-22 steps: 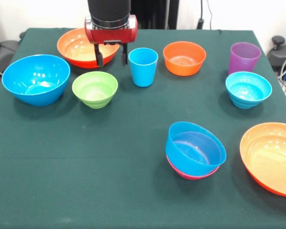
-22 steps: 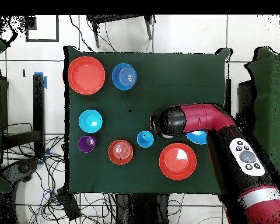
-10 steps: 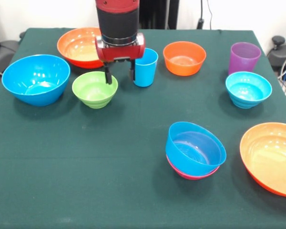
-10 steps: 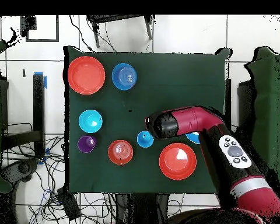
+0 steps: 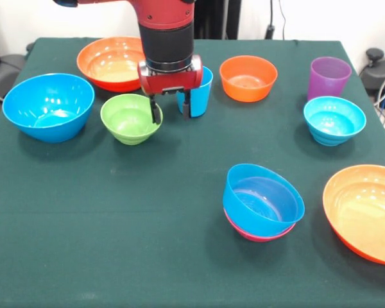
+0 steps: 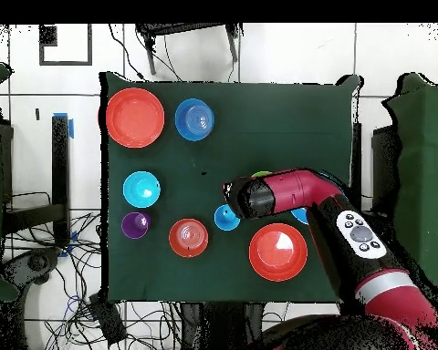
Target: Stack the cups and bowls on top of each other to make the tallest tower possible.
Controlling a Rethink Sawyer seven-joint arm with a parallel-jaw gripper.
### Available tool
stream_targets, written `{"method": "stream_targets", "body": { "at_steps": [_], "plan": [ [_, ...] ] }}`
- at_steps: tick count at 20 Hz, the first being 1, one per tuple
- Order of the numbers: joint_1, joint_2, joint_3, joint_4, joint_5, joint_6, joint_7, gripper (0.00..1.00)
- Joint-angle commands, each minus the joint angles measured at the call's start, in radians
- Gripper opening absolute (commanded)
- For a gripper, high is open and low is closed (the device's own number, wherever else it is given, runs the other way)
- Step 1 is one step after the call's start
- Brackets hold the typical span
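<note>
The gripper [image 5: 170,109] hangs low with its fingers spread and empty, one finger at the near rim of the green bowl [image 5: 129,119], the other just in front of the light blue cup [image 5: 197,92]. A slightly off descent could clip that rim and tip or shove the bowl, or knock the cup over behind it. The arm comes straight down, wrist vertical. Well apart, toward the camera on the counter [image 5: 115,224], sits the tower [image 5: 262,203]: a blue bowl nested in a pink one.
</note>
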Motion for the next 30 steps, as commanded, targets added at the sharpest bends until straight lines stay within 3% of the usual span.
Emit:
{"method": "stream_targets", "body": {
  "at_steps": [1, 14, 22, 30],
  "plan": [
    [0.031, 0.03, -0.014, -0.019, -0.075, -0.054, -0.05, 1.0],
    [0.009, 0.0, 0.001, -0.011, -0.055, -0.027, -0.081, 1.0],
    [-0.01, -0.048, -0.001, 0.046, -0.053, -0.028, -0.085, 1.0],
    [0.024, -0.074, -0.026, 0.039, -0.077, -0.012, -0.078, 1.0]
  ]
}}
